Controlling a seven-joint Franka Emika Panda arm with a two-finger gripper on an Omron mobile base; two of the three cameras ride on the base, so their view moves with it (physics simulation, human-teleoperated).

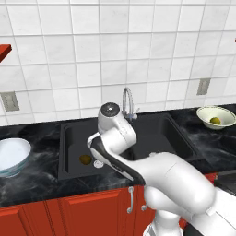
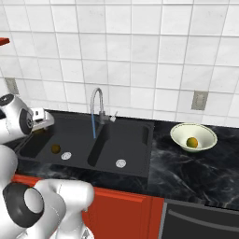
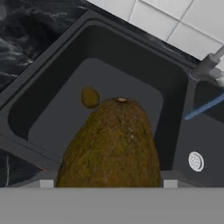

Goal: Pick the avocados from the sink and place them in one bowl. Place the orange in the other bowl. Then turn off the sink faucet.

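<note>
Gripper (image 2: 44,122): over the left basin of the sink (image 2: 135,128), clamped on one avocado (image 3: 111,146), which looms large at 6 o'clock in the hand view, stem end up.
Second avocado (image 3: 89,97): on the basin floor beyond the held one, at 11 o'clock from it, apart.
Orange (image 2: 192,142): inside the cream bowl (image 2: 205,130), right counter.
Pale bowl (image 1: 11,156): left counter.
Faucet (image 2: 96,109): blue stream falling.

One avocado (image 3: 111,146) lifted, other (image 3: 89,97) in sink (image 3: 61,83), orange (image 2: 192,142) bowled
</note>
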